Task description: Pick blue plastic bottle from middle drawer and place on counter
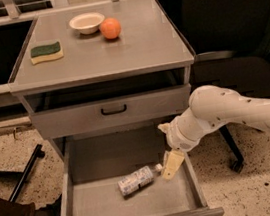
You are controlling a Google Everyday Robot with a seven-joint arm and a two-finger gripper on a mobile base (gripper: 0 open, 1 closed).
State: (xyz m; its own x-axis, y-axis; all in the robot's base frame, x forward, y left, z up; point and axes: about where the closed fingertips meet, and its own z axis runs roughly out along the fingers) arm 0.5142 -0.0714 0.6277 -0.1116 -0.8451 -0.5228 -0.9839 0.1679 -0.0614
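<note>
Blue plastic bottle [135, 179] lies on its side in the middle drawer [135, 208]; gripper [173, 165] hovers just beside its white cap [157, 168], fully open. Likely light, slippery, squashable: grasp mid-body.

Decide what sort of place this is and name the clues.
Probably an office or lab workroom: a grey metal drawer cabinet, a black wheeled office chair and speckled floor. The gripper hangs over the open middle drawer.
</note>
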